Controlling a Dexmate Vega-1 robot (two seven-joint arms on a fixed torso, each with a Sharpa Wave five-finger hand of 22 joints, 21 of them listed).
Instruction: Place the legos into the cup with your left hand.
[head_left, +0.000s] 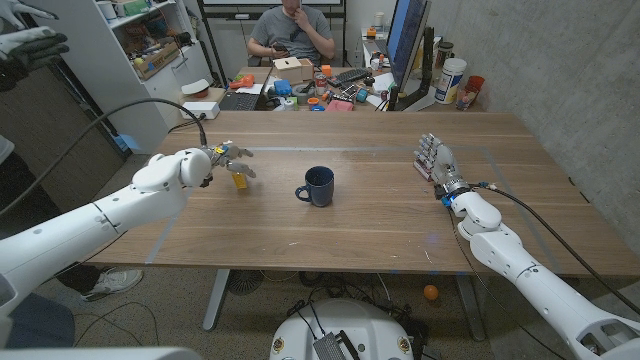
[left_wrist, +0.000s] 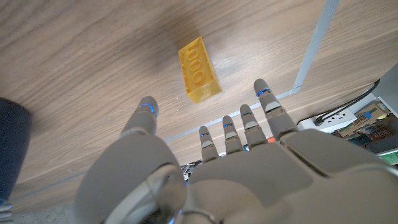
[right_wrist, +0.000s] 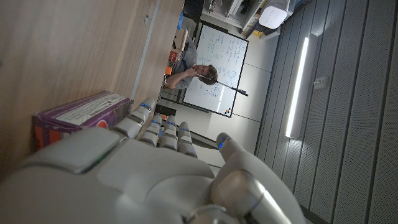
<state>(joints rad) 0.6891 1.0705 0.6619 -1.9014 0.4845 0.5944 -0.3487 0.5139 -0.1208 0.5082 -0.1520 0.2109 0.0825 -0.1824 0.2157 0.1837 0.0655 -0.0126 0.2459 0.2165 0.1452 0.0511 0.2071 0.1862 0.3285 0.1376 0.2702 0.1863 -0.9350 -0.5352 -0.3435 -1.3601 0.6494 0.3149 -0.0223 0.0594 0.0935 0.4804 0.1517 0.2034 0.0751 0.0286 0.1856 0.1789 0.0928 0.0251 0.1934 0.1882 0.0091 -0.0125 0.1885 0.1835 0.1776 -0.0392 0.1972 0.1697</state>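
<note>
A yellow lego brick (head_left: 239, 181) lies on the wooden table (head_left: 350, 215), left of a dark blue cup (head_left: 319, 186) that stands upright near the middle. My left hand (head_left: 222, 163) hovers just above and beside the brick with its fingers spread and nothing in it. In the left wrist view the brick (left_wrist: 199, 69) lies beyond the spread fingertips (left_wrist: 264, 91) of my left hand (left_wrist: 211, 162), apart from them, and the cup's edge (left_wrist: 9, 149) shows to one side. My right hand (head_left: 438, 160) stands on its edge at the table's right, fingers pointing forward, holding nothing.
A purple box (right_wrist: 78, 118) shows next to my right hand (right_wrist: 149, 168) in the right wrist view. Pale tape lines (left_wrist: 314, 46) cross the table. A person sits behind the table at a cluttered desk (head_left: 320, 90). A shelf (head_left: 150, 50) stands at the back left.
</note>
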